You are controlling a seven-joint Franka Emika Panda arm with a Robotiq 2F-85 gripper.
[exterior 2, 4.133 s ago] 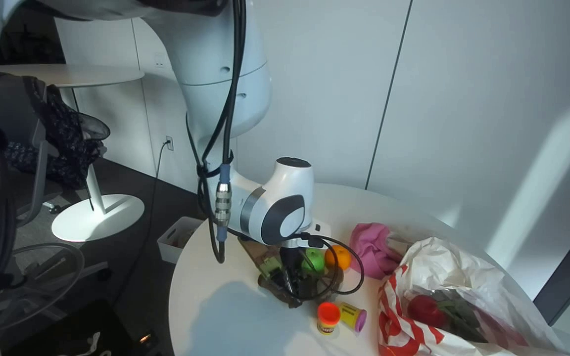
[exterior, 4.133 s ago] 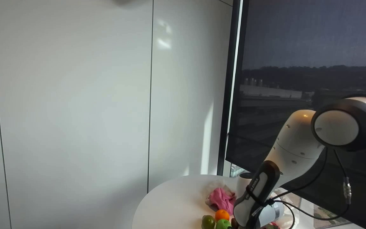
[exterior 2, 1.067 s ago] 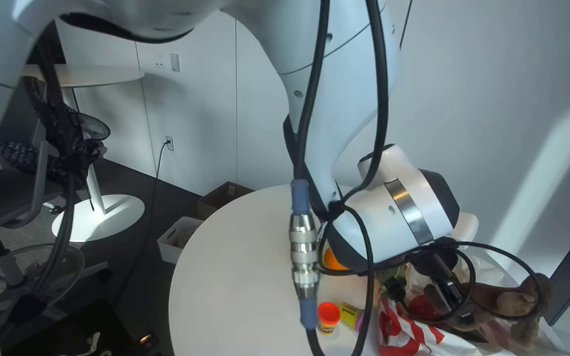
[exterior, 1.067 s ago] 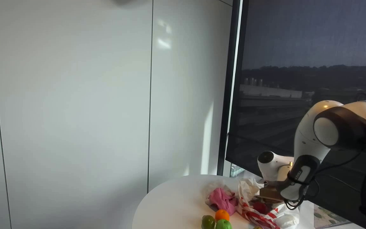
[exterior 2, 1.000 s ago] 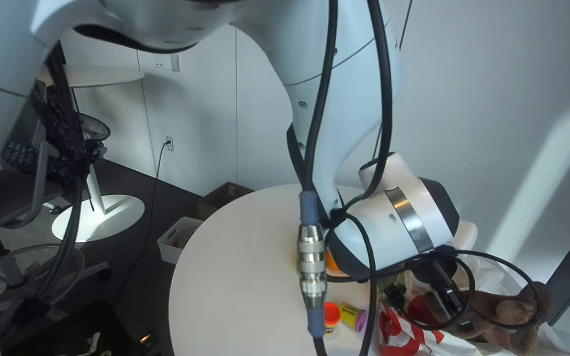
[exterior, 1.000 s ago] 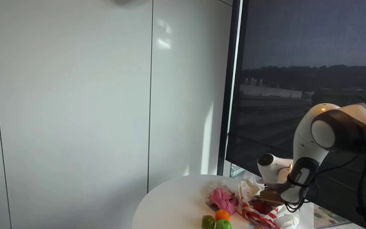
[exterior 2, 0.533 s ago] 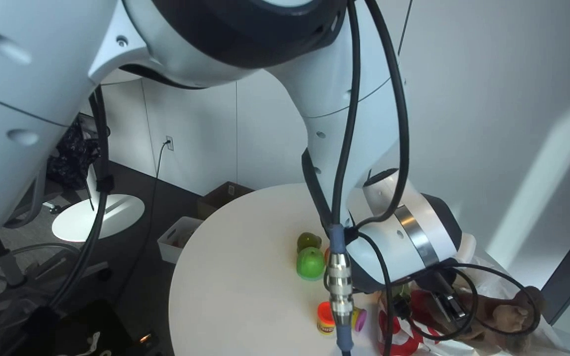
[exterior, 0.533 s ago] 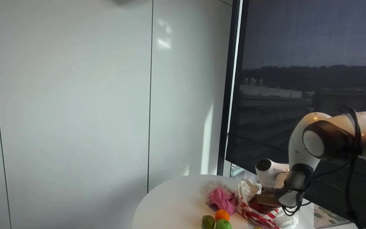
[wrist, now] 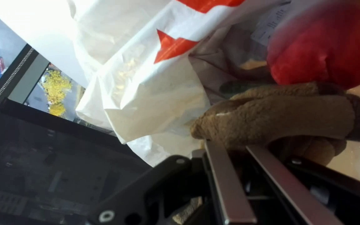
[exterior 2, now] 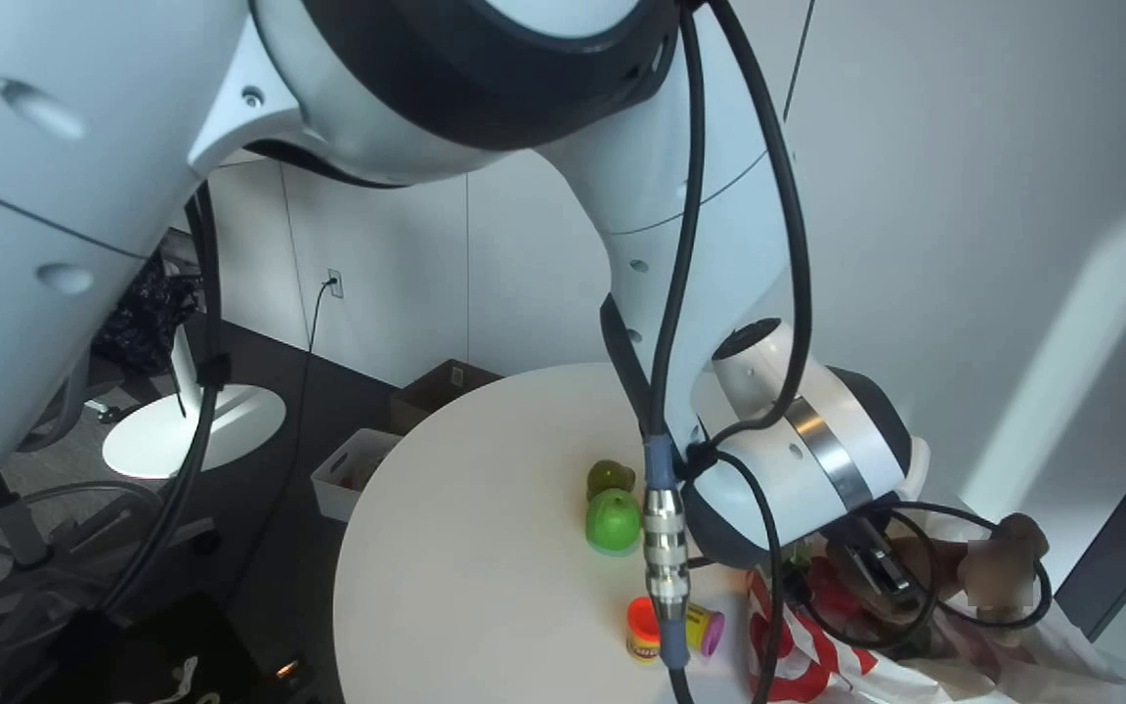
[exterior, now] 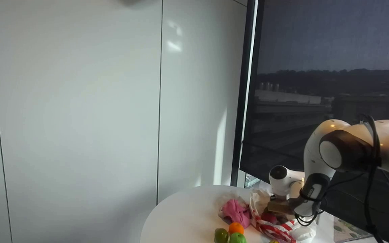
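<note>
In the wrist view my gripper [wrist: 230,147] is shut on a brown plush toy [wrist: 280,115]. The toy's fur passes at the fingertips, and a narrow dark gap shows between the fingers [wrist: 230,187]. An exterior view has the gripper [exterior 2: 890,577] tilted, with the toy [exterior 2: 1003,572] reaching out to its right. Toy and gripper are over a white bag with red marks [wrist: 155,90], which lies rumpled with its mouth spread. A round red thing [wrist: 323,47] is inside the bag, close beside the toy. Whether the toy rests on the bag, I cannot tell.
On the round white table [exterior 2: 465,557] are a green apple [exterior 2: 613,520], a dark green fruit [exterior 2: 610,477] and an orange [exterior: 236,228]. A red-lidded tub [exterior 2: 643,626] and a purple-lidded tub [exterior 2: 707,631] stand near the bag. Pink cloth [exterior: 236,211] lies behind the orange.
Since four seconds ago the gripper has carried the toy from beside the fruit to the bag. Over the last second the arm sank, then the wrist rose slightly and the toy shifted a little.
</note>
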